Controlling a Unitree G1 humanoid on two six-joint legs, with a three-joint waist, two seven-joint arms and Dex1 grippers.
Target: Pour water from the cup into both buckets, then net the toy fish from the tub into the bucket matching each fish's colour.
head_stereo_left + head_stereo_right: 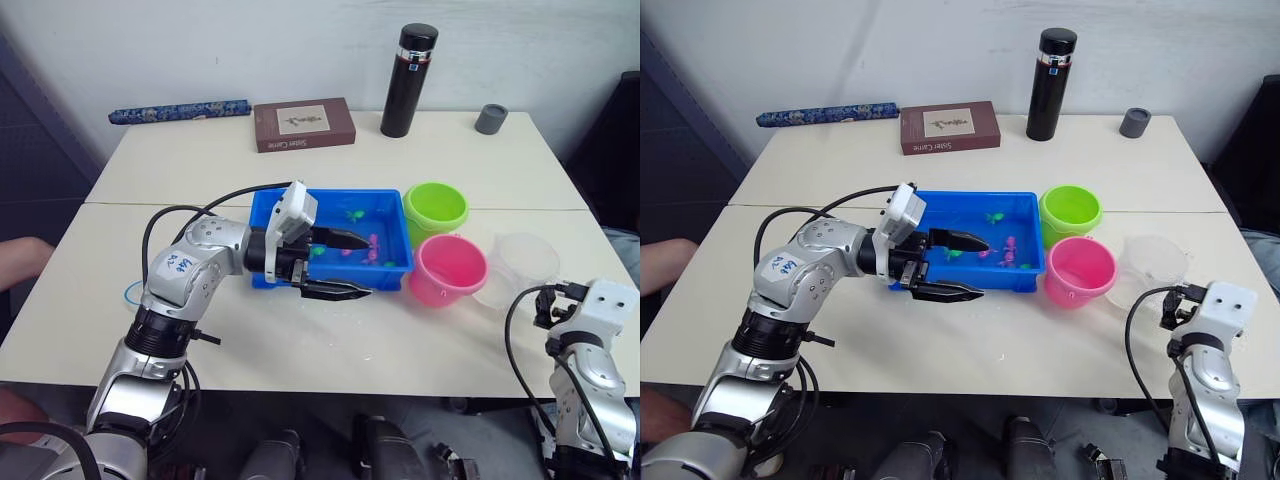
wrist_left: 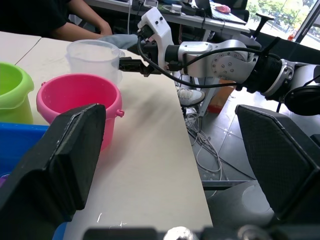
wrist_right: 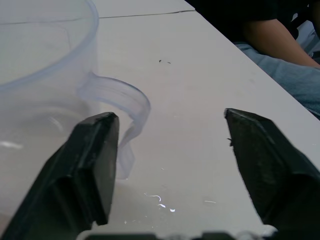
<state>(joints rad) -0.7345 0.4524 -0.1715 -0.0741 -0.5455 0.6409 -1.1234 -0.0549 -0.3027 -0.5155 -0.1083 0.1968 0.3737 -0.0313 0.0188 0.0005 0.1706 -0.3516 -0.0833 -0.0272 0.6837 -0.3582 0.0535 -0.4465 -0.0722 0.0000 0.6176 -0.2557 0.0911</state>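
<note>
The blue tub (image 1: 340, 193) sits mid-table holding small pink fish (image 1: 372, 246) and green fish (image 1: 353, 213). My left gripper (image 1: 345, 265) is open, one finger over the tub's water, the other outside its front rim. Right of the tub stand the green bucket (image 1: 436, 208) and the pink bucket (image 1: 447, 268). The clear cup (image 1: 520, 262) stands beside the pink bucket. My right gripper (image 3: 170, 145) is open near the table's right front edge, with the cup's handle (image 3: 125, 107) just inside one finger. A light-blue hoop edge, probably the net (image 1: 129, 292), peeks from behind my left arm.
A black flask (image 1: 408, 80), a small grey cup (image 1: 491, 118), a brown box (image 1: 303, 124) and a blue patterned roll (image 1: 180, 111) line the table's back. A person's arm (image 1: 20, 260) rests at the left edge, and a person's arm (image 3: 280, 40) lies near the cup.
</note>
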